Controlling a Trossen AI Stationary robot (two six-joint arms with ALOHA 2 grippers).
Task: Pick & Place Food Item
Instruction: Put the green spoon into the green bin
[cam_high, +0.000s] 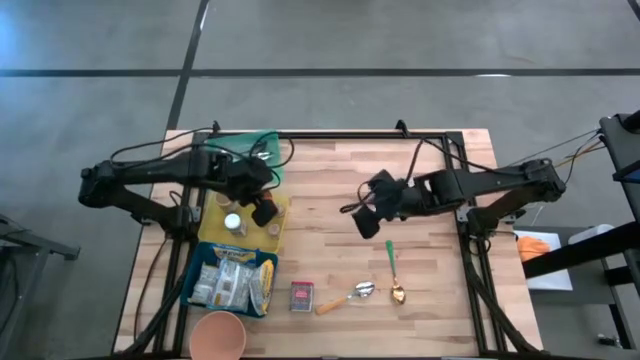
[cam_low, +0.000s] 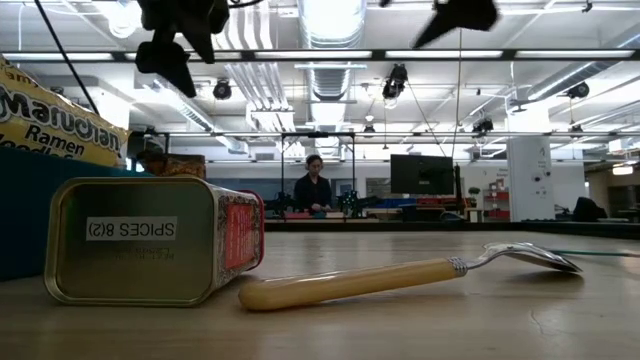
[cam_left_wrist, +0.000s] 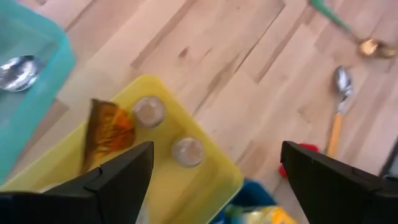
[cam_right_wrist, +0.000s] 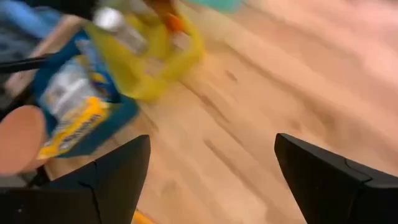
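Spoons on bare wood: two — cream-handled spoon (cam_high: 345, 298), green-handled spoon (cam_high: 392, 272). One spice tin (cam_high: 302, 296). One pink cup (cam_high: 218, 336). Trays: yellow tray (cam_high: 283, 224), blue tray (cam_high: 196, 277), teal bin (cam_high: 266, 142). Ramen packs (cam_high: 232, 280): count unclear

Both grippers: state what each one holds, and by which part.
Nothing is held. The left gripper hangs open above the yellow plastic tray; the right gripper hangs open over the bare wooden table.

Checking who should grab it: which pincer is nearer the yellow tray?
Left. The left pincer hangs open right over the yellow tray. The right pincer, also open, is over bare wood mid-table, well off to the tray's side.
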